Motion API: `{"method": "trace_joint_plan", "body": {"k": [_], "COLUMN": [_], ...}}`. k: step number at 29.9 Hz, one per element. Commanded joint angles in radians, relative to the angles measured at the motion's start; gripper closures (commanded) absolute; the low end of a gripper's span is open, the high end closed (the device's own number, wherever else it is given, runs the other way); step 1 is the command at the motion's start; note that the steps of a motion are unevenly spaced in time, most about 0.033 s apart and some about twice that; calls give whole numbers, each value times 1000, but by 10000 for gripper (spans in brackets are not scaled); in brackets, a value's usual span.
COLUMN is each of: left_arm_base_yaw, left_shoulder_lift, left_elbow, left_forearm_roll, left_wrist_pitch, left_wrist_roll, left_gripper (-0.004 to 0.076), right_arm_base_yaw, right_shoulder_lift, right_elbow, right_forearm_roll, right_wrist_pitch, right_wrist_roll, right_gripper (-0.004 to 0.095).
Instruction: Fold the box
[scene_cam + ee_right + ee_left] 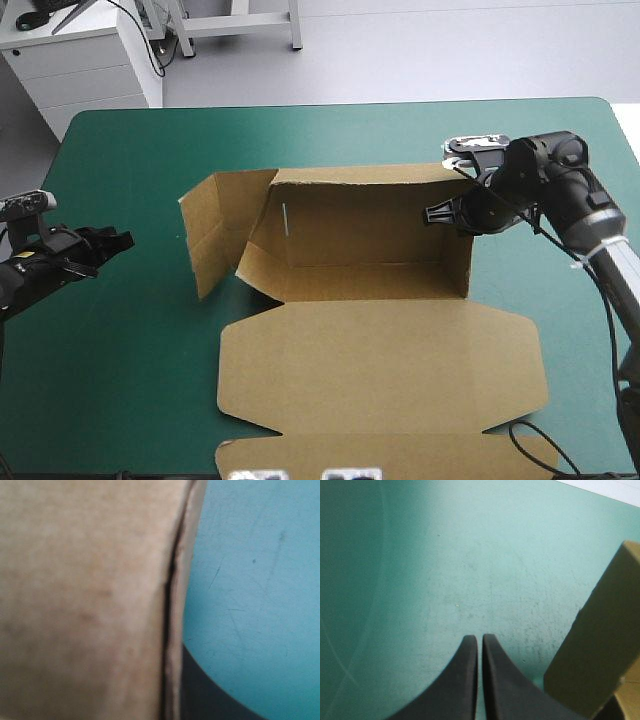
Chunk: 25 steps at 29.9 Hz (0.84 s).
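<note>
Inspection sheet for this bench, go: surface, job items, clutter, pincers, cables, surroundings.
Surface: teal-green cover, faintly scuffed.
Job's things: brown box, rear and right walls raised, left flap standing splayed outward, lid flat toward the near edge.
Clutter: nothing seen.
Pincers: left pincer shut, over the cover, left of the box and clear of it; right pincer shut on the box's right wall.
Cables: the robot's own, and a black one by the white drawer unit.
Surroundings: white drawer unit beyond the far left corner.
</note>
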Motion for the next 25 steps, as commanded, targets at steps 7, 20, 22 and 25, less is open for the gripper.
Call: {"method": "trace_joint_plan", "body": {"k": [7, 20, 22, 25], "left_arm_base_yaw": [-13, -13, -13, -13], "left_shoulder_lift": [-20, -20, -20, -18], "left_elbow": [-25, -25, -25, -25], "left_forearm_roll": [-46, -46, -46, -46], "left_wrist_pitch": [-49, -50, -51, -51], "left_wrist_roll": [9, 9, 9, 9], "left_gripper": [716, 716, 716, 716], "right_arm_base_yaw": [-7, -7, -7, -7], "right_shoulder_lift": [179, 382, 382, 382], "right_elbow": [-128, -296, -310, -340], "right_forearm_roll": [44, 31, 33, 37], "right_wrist_pitch": [27, -32, -28, -1], "right_wrist_roll": [-8, -26, -31, -50], "right_gripper": [921, 919, 908, 814]}}
